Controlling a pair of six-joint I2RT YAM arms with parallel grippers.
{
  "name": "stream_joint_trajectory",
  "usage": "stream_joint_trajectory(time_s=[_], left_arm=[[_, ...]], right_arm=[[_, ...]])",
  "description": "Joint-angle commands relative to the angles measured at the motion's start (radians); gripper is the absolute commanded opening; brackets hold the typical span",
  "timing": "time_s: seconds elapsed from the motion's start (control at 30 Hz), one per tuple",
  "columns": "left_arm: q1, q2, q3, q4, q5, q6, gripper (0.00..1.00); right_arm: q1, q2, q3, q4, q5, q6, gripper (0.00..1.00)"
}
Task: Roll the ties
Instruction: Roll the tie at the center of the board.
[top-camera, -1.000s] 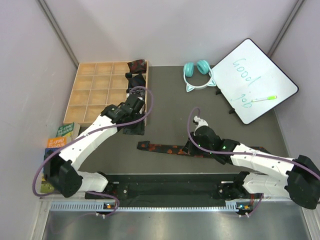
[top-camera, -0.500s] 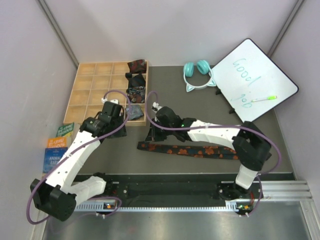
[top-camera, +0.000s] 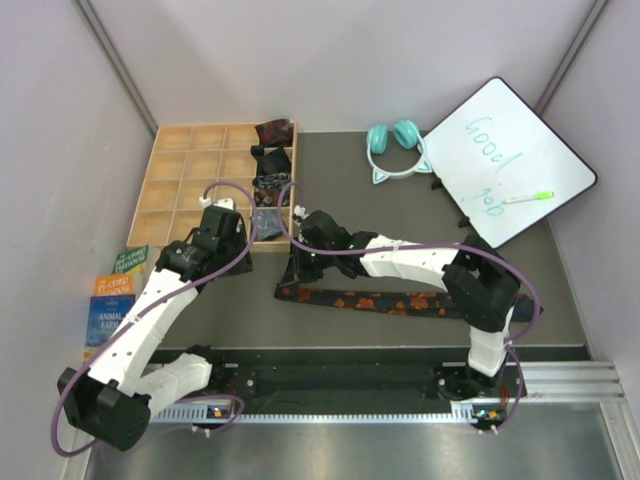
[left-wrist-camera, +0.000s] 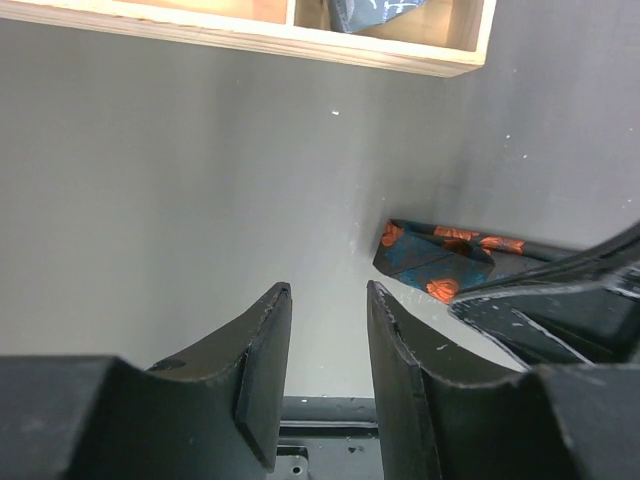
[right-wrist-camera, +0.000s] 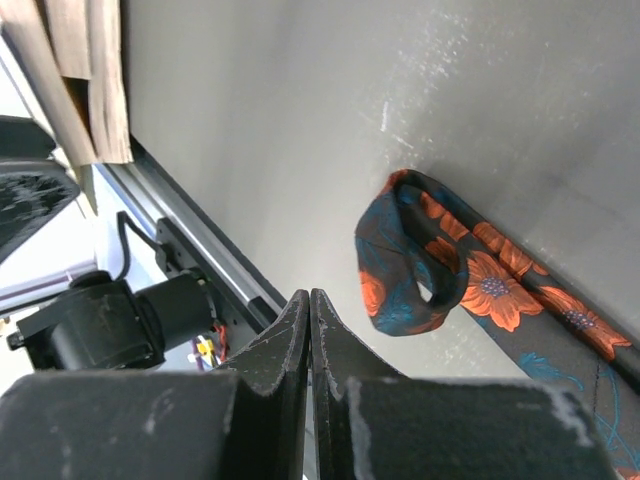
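A long black tie with orange-red blotches (top-camera: 380, 299) lies flat across the mat. Its left end (right-wrist-camera: 420, 262) is folded over into a small loop. My right gripper (top-camera: 297, 272) hovers just beside that looped end, shut with nothing in it (right-wrist-camera: 310, 298). My left gripper (top-camera: 240, 260) sits left of the tie end, near the tray's front corner. It is open and empty (left-wrist-camera: 325, 296), and the folded tie end (left-wrist-camera: 432, 262) lies to its right. Rolled ties fill the tray's right column: dark red (top-camera: 275, 131), black (top-camera: 270, 159) and grey-blue (top-camera: 266, 220).
The wooden compartment tray (top-camera: 190, 185) stands at the back left, its front edge (left-wrist-camera: 300, 40) close ahead of the left gripper. Teal cat-ear headphones (top-camera: 393, 140) and a whiteboard (top-camera: 510, 150) with a green marker (top-camera: 530, 198) sit at the back right. Books (top-camera: 115, 290) lie at the left.
My right arm swung left from the tie's middle to its left end. The left gripper shifted a little to the left and narrowed somewhat.
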Motion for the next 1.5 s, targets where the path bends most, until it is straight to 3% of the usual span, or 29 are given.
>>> stream_joint_trajectory(time_s=[0.0,0.3,0.8,1.47], left_arm=[[0.005,-0.030,-0.010,0.045,0.021,-0.002,0.41],[0.005,-0.036,-0.029,0.061,0.054,-0.012,0.40],[0.005,0.006,-0.023,0.108,0.129,-0.044,0.40],[0.005,0.142,-0.196,0.375,0.287,-0.142,0.46]], right_arm=[[0.016,0.019,0.027,0.010,0.003,0.005,0.00],[0.007,0.025,0.004,-0.022,0.075,-0.033,0.00],[-0.012,0.036,-0.082,0.039,0.071,-0.033,0.00],[-0.050,0.062,-0.176,0.122,0.037,-0.034,0.00]])
